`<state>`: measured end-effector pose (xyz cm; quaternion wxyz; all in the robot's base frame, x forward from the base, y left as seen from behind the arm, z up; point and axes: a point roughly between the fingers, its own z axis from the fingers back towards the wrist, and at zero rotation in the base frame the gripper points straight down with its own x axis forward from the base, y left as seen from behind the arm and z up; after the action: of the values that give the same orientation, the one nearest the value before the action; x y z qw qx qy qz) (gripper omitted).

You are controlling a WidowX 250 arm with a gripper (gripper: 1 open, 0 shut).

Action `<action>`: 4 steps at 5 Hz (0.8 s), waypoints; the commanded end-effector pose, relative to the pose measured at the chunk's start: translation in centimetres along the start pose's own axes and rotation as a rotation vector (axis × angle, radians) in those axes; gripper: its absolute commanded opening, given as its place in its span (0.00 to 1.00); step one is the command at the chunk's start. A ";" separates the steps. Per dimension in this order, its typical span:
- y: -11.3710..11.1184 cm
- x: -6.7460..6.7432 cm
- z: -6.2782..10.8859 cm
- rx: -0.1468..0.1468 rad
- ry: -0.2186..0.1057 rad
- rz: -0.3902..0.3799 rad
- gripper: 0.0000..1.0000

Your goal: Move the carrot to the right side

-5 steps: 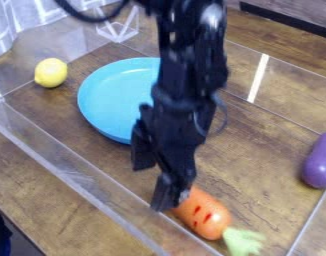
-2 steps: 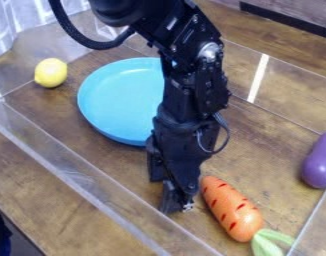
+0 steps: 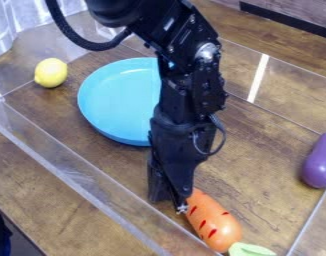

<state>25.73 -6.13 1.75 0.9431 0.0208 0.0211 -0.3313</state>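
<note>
The carrot (image 3: 214,227) is orange with dark stripes and lies on the wooden table near the front, its green top (image 3: 254,250) pointing to the lower right corner. My gripper (image 3: 179,200) points straight down at the carrot's narrow left end. Its black fingers are closed together there, and the tip of the carrot disappears under them. The carrot rests on the table surface. The dark arm rises from the gripper and covers the right rim of the blue plate.
A blue plate (image 3: 106,100) sits left of centre behind the gripper. A yellow lemon (image 3: 50,72) lies at the far left. A purple eggplant (image 3: 318,160) is at the right edge. Clear plastic walls (image 3: 59,165) ring the table.
The fingers stood apart beside the carrot and have now closed at its narrow end. The carrot shifted slightly left and toward the front. The arm stayed in place.
</note>
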 end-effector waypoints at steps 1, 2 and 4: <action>0.6 -0.2 0.9 0.009 -0.044 0.004 0.00; 0.7 -0.4 1.1 0.004 -0.051 -0.001 0.00; 0.9 -0.5 1.3 -0.006 -0.067 -0.005 0.00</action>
<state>25.25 -5.38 1.80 0.9411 0.0028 0.0181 -0.3377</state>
